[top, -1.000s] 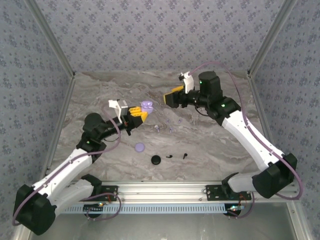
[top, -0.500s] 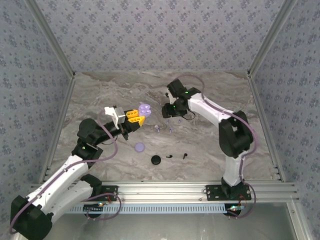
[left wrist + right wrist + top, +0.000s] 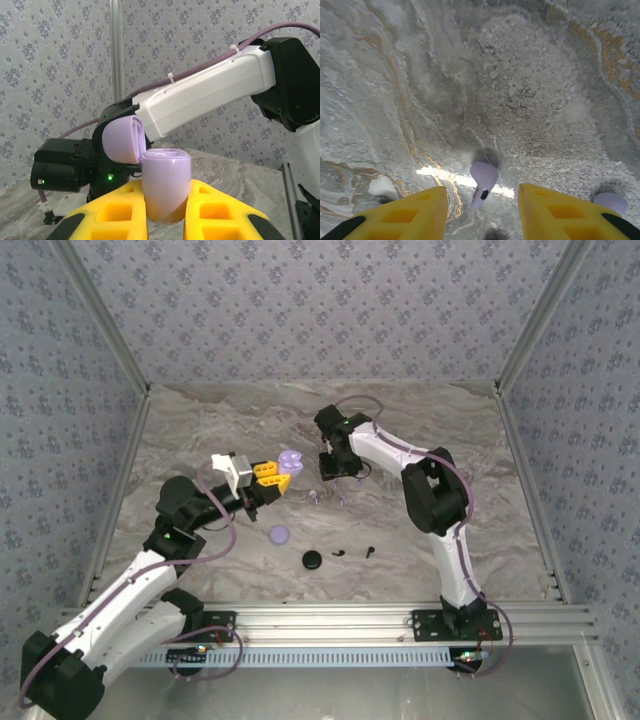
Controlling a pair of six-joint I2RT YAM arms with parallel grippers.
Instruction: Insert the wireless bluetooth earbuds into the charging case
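Over the last second the right arm has swung in from the far right, folded at the elbow and brought its claw down over the loose earbuds in the middle of the table (image 3: 450, 530). The left arm has barely shifted and keeps its load in the same spot.

On the left, the left claw (image 3: 166, 222) is clamped narrow on the lilac case (image 3: 166, 186), held clear of the table. Its lid (image 3: 123, 140) is tipped open to the left and the mouth faces up, so it looks ready to receive. Nearer the robot, a round lilac piece (image 3: 279, 535) lies flat on the table, and just right of it sits a black case (image 3: 313, 559). Two black earbuds (image 3: 340, 553) lie to the right of that.

Further right, the right claw (image 3: 481, 201) points straight down with its yellow fingers (image 3: 405, 212) partly apart and drawing in. One lilac earbud (image 3: 483, 180) lies on the table between them. There is a gap on each side, so nothing is gripped yet. A second lilac earbud (image 3: 611, 202) lies off to the right of it, and a pale bit (image 3: 382, 186) to the left.

This looks like the start of a pick. The earbud is tiny and smooth and may squirt out if the fingers meet it off centre. Once it is lifted, the open case is just to the left, so the carry is short.
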